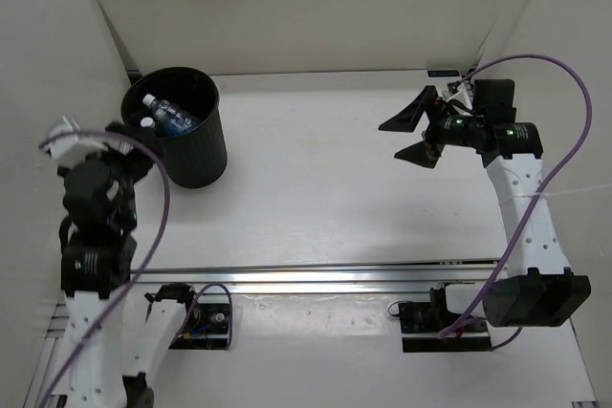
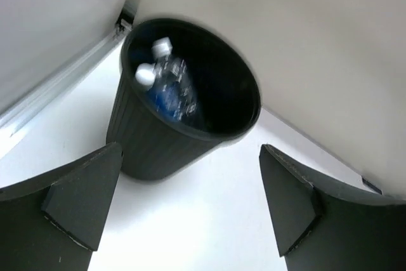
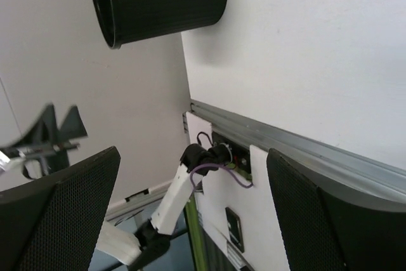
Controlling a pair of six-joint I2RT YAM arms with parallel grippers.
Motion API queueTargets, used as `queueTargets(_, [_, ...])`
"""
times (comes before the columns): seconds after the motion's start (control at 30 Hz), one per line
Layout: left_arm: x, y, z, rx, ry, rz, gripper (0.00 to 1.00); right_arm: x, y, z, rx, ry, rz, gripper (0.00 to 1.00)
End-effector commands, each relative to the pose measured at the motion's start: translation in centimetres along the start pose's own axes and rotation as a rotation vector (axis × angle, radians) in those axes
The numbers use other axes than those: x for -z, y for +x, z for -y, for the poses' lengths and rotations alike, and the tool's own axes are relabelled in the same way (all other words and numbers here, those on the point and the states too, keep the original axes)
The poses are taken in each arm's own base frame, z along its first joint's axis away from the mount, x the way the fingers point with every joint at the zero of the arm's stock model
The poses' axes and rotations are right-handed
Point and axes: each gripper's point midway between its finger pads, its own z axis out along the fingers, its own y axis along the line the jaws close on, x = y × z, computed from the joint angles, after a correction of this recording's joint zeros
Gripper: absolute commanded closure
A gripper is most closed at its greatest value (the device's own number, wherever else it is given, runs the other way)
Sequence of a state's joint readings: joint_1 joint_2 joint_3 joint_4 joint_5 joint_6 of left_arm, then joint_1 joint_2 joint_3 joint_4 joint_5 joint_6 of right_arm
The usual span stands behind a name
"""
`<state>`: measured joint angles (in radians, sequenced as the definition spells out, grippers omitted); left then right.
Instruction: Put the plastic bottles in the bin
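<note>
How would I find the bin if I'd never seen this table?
Look at the white table and go to its far left corner, beside the wall. The bin stands there upright. It is the only tall, round, black thing, with ribbed sides and white-capped bottles inside.

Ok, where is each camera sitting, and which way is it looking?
Top: above and behind the arms, looking down at the table; the left arm and right arm show.
Left wrist: on the left arm, looking down into the bin at the bottles; the left fingers show, open.
Right wrist: on the right arm, looking across the table toward the bin; the right fingers show, open.
Shared: all three see the bin.
</note>
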<state>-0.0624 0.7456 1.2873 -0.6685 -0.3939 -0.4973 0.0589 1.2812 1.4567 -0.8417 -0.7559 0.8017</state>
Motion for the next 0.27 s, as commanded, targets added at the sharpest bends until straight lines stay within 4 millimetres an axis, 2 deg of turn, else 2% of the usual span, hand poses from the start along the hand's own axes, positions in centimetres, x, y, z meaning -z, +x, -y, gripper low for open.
queueTargets(0.0, [0.9, 8.7, -3.4, -0.029, -0.048, -0.229, 0.0, 1.4, -0.5, 0.8, 0.055, 0.022, 0.059, 0.0])
queueTargets(0.03, [2.2, 9.6, -4.5, -0.008, -0.074, -0.243, 0.0, 1.4, -0.4, 1.4, 0.041, 0.03, 0.06, 0.0])
queueTargets(0.07, [2.5, 10.5, -5.3, -0.017, -0.086, -0.262, 0.0, 1.4, -0.4, 1.4, 0.041, 0.03, 0.06, 0.0])
queueTargets(0.1, [2.6, 11.9, -6.8, -0.021, -0.145, -0.278, 0.0, 1.4, -0.4, 1.5, 0.064, 0.031, 0.06, 0.0])
queueTargets(0.23, [3.1, 12.7, -10.3, -0.05, -0.292, -0.241, 0.0, 1.7, -0.8, 1.1, 0.087, 0.034, 0.081, 0.0])
